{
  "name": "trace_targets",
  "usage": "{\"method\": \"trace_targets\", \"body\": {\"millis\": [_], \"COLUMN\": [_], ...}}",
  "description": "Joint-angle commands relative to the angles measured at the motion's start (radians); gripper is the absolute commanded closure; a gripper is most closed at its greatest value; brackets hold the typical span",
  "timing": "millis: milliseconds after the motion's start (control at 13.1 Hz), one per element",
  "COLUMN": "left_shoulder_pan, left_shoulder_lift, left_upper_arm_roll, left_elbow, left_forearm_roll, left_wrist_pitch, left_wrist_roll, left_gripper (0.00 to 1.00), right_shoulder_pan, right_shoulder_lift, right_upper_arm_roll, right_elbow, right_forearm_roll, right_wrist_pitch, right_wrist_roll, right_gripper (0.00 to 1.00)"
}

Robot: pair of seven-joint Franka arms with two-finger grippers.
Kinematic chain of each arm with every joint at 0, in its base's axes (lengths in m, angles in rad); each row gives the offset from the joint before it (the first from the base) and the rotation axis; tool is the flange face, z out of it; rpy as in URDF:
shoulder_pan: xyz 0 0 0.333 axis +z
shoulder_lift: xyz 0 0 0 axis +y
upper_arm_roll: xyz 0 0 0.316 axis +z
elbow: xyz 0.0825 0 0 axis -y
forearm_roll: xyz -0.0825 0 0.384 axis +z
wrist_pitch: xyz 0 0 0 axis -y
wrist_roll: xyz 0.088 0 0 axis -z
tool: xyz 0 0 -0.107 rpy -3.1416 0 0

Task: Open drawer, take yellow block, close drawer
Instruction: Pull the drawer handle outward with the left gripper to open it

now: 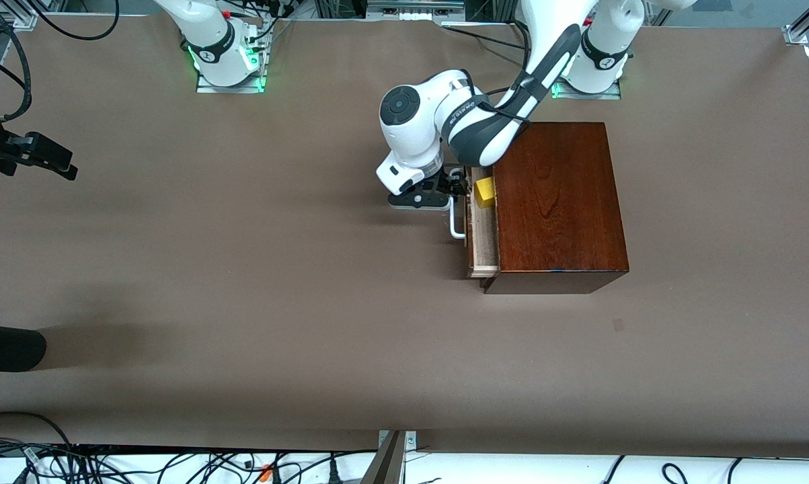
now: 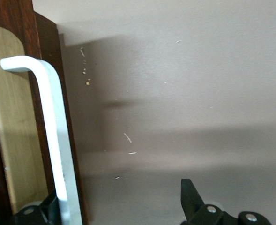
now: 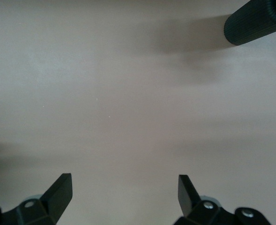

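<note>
Left gripper (image 1: 452, 191) open astride handle (image 2: 53, 136), drawer (image 1: 483, 235) ajar (yellow block (image 1: 485, 192) inside), right gripper (image 3: 123, 194) open, idle.

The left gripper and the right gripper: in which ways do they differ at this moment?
The left gripper is at the drawer of the wooden box, one finger beside the white handle; the right gripper hangs over bare table at the right arm's end. The left arm works; the right arm waits. Both stand open.
</note>
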Motion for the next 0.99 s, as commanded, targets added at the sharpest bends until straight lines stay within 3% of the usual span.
{"method": "trace_targets", "body": {"millis": [0,917], "left_shoulder_pan": [-0.04,-0.044], "left_shoulder_lift": [0.082,0.094], "left_upper_arm_roll": [-0.005,-0.005], "left_elbow": [0.09,0.165], "left_forearm_roll": [-0.043,-0.125], "left_wrist_pitch": [0.096,0.096], "left_wrist_roll": [0.01,0.009], "left_gripper": [0.0,0.0], "right_shoulder_pan": [0.003,0.003], "right_shoulder_lift": [-0.003,-0.004], "right_upper_arm_roll": [-0.004,-0.001], "right_elbow": [0.008,0.008], "right_forearm_roll": [0.012,0.011], "right_wrist_pitch": [-0.014,-0.014], "right_wrist_roll": [0.006,0.002], "right_gripper": [0.0,0.0]}}
